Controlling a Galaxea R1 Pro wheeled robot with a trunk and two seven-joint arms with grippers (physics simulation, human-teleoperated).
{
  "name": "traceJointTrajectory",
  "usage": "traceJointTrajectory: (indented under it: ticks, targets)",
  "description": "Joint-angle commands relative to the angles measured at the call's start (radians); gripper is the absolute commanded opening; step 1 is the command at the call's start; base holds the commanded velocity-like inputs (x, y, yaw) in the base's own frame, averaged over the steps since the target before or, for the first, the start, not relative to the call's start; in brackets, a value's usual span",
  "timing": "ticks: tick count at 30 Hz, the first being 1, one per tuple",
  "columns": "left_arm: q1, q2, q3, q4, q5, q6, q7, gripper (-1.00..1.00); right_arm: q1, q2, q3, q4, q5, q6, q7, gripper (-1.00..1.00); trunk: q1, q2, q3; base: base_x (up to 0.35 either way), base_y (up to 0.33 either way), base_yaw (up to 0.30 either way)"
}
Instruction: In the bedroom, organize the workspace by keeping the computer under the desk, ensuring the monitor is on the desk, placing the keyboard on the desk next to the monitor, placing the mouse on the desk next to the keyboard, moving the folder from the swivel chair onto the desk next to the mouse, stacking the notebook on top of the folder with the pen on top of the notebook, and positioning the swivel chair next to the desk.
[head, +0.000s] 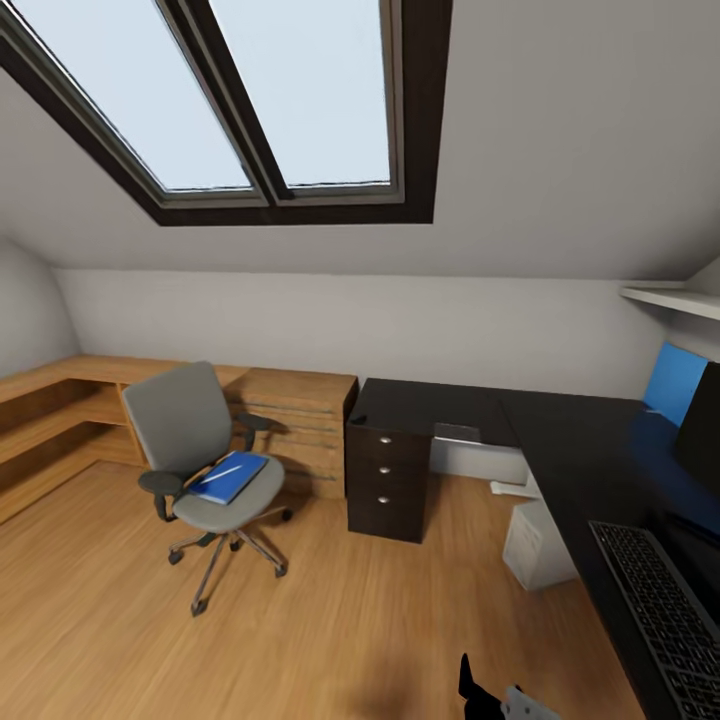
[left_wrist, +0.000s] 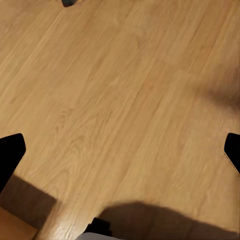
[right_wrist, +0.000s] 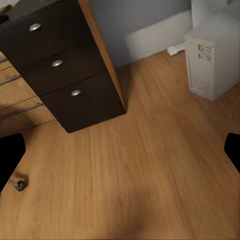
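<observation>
The swivel chair (head: 190, 440) stands on the floor left of the desk (head: 560, 440), apart from it. On its seat lies the blue folder (head: 230, 478), with a thin pale stick across it that looks like the pen (head: 222, 471). A small flat grey notebook (head: 457, 432) lies on the desk's back wing. The keyboard (head: 665, 620) and the monitor (head: 703, 425) are on the desk at the right edge. The computer (head: 535, 545) (right_wrist: 210, 62) stands under the desk. The mouse is out of view. My left gripper (left_wrist: 120, 152) and right gripper (right_wrist: 120, 150) hang open over bare floor.
The desk's black drawer unit (head: 388, 480) (right_wrist: 65, 75) stands between the chair and the computer. A wooden dresser (head: 300, 425) and low shelves (head: 60, 420) line the back wall. A blue panel (head: 672, 380) is behind the monitor. Open wooden floor (head: 350, 620) lies ahead.
</observation>
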Motion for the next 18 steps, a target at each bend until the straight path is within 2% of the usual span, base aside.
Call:
traceJointTrajectory:
  ticks: [1,18]
  targets:
    - [-0.001,0.001,-0.008,-0.001,0.010,-0.006,0.006,1.00,-0.001,0.000,0.004,0.001,-0.011,-0.004,0.007,1.00,0.001,-0.001,0.000,0.322,0.000,0.000]
    - [-0.001,0.001,-0.010,-0.001,0.010,-0.006,0.006,1.00,-0.001,0.000,0.004,0.009,-0.011,-0.004,0.007,1.00,0.001,-0.001,0.025,0.321,0.000,0.000]
